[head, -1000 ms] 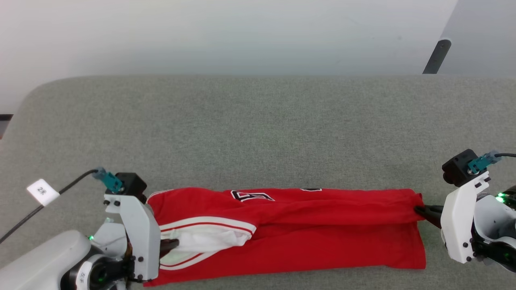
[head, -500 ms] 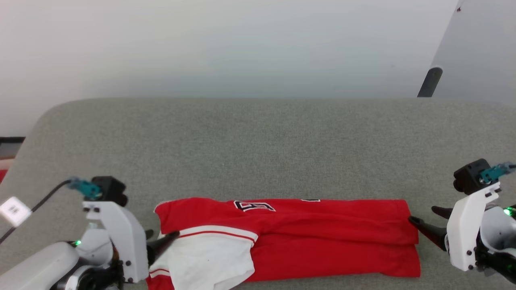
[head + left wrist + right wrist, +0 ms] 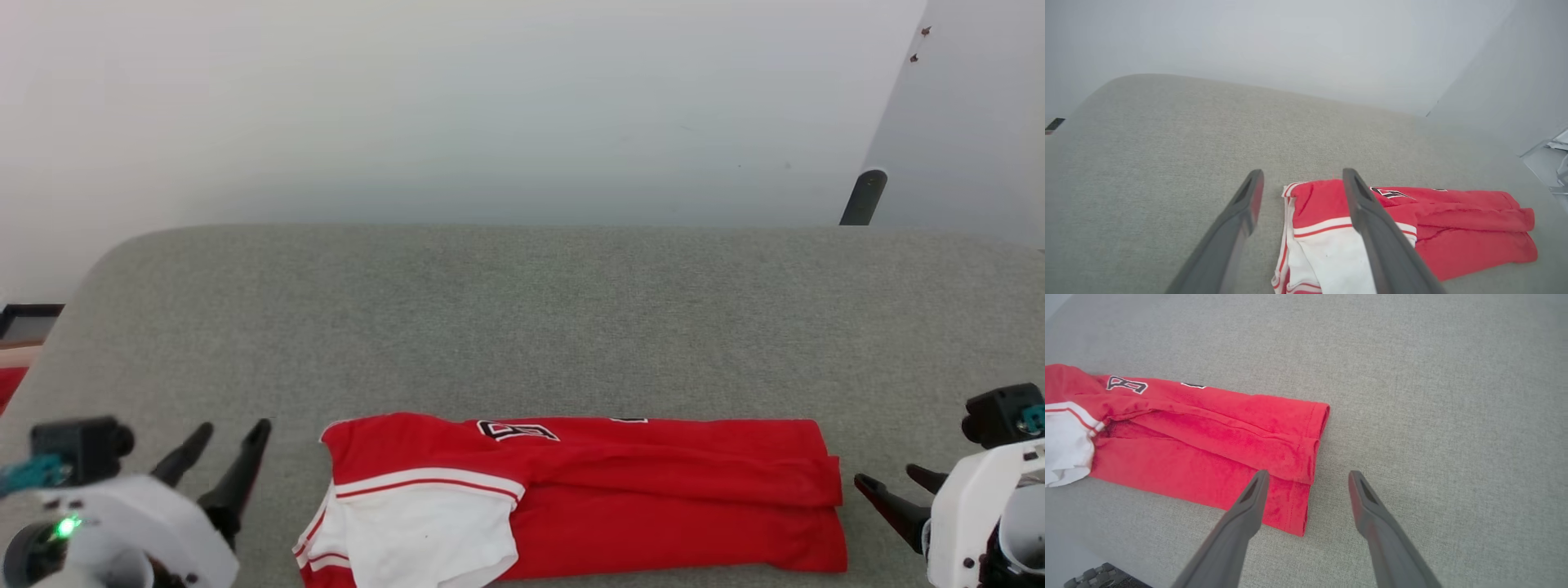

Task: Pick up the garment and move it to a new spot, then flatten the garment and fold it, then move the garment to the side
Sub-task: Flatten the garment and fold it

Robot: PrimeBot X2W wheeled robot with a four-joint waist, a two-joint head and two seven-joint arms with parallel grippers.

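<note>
The garment (image 3: 653,498), a red jersey with a white sleeve and part of a black print showing, lies folded into a long strip near the front of the grey surface. My left gripper (image 3: 233,427) stands open just left of its sleeve end, holding nothing. My right gripper (image 3: 887,475) is open too, a short way off the hem end. In the left wrist view the open gripper (image 3: 1302,173) frames the sleeve end of the garment (image 3: 1453,228). The right wrist view has the right gripper (image 3: 1309,473) above the hem corner of the garment (image 3: 1208,437), not touching it.
The grey padded surface (image 3: 522,327) stretches wide behind the garment, with a rounded corner at the far left. A white wall rises behind it. A dark pole (image 3: 857,196) leans at the far right. Something red (image 3: 8,384) shows past the left edge.
Both grippers have opened, let go of the garment's ends and drawn back outward. The white sleeve has dropped flat. The head camera has tilted up, shifting the whole picture down.
</note>
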